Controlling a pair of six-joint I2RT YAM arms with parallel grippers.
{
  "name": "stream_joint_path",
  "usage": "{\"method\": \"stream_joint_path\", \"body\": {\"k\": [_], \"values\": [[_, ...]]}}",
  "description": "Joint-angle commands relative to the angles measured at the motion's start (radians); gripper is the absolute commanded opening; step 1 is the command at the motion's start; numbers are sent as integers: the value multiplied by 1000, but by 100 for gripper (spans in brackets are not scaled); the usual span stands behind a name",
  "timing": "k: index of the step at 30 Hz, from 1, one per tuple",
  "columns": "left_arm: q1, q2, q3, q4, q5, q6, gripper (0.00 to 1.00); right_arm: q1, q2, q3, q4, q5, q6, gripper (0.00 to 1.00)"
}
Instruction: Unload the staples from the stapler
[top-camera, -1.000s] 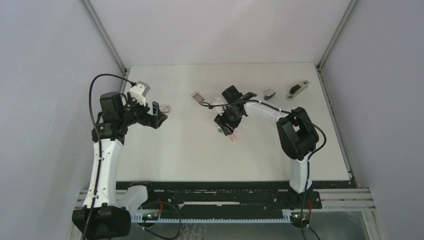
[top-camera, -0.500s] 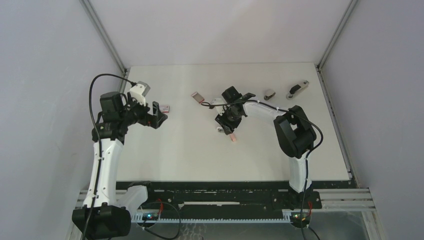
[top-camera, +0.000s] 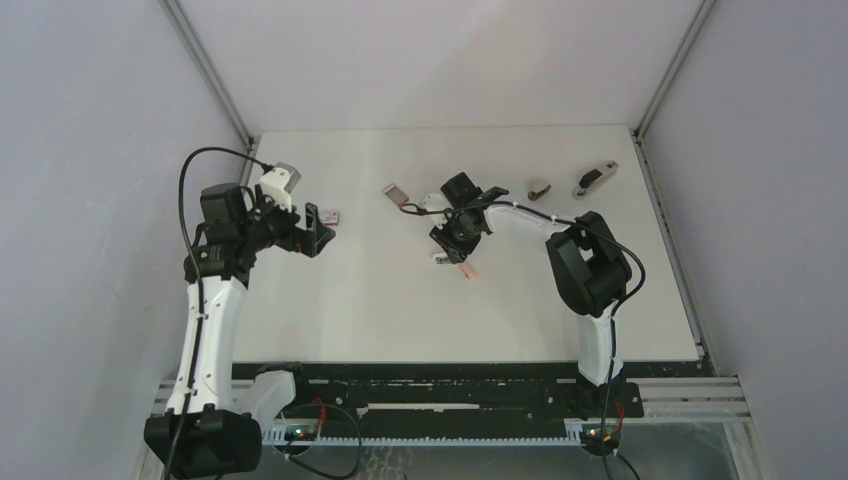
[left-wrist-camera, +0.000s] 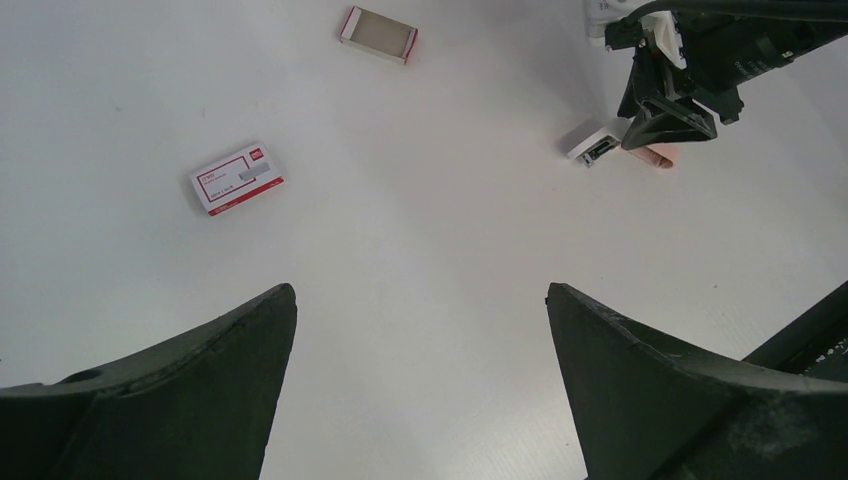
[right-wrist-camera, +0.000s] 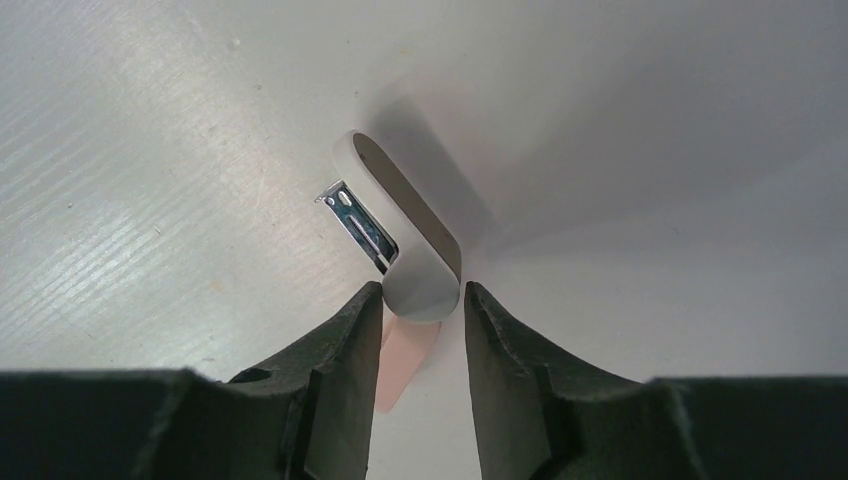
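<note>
A small white stapler (right-wrist-camera: 408, 235) with a pink base (right-wrist-camera: 408, 360) lies at mid-table, and its metal magazine (right-wrist-camera: 358, 228) shows under the white top. I cannot make out any loose staples. My right gripper (right-wrist-camera: 420, 300) reaches down over the stapler, with its fingers closing on the rounded end of the white top. From above, the right gripper (top-camera: 455, 245) stands over the stapler (top-camera: 441, 259). My left gripper (left-wrist-camera: 420, 300) is open and empty, held above the table at the left (top-camera: 320, 228).
One red-and-white box (left-wrist-camera: 237, 179) lies near the left gripper and a second box (left-wrist-camera: 378, 34) lies farther back. A small grey object (top-camera: 539, 187) and a grey-and-black tool (top-camera: 594, 177) lie at the back right. Grey walls enclose the table.
My right gripper has been closing on the stapler. The left arm has not moved.
</note>
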Motion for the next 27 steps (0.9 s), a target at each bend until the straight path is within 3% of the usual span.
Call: {"method": "stream_joint_path", "body": {"k": [1,6,14,23,27], "values": [[8,-5,-40,33,24,-2,99,13,-7,11,38,24,6,33],[8,-1,-40,34,23,-2,99,20,-20,5,46,38,2,23],[8,-1,-40,35,19,-2,99,53,-108,-53,123,124,-4,21],[8,-8,-44,49,-16,-7,99,165,-219,-202,383,463,-52,18],[9,-18,-49,60,-39,-10,99,240,-221,-293,552,661,-148,18]]}}
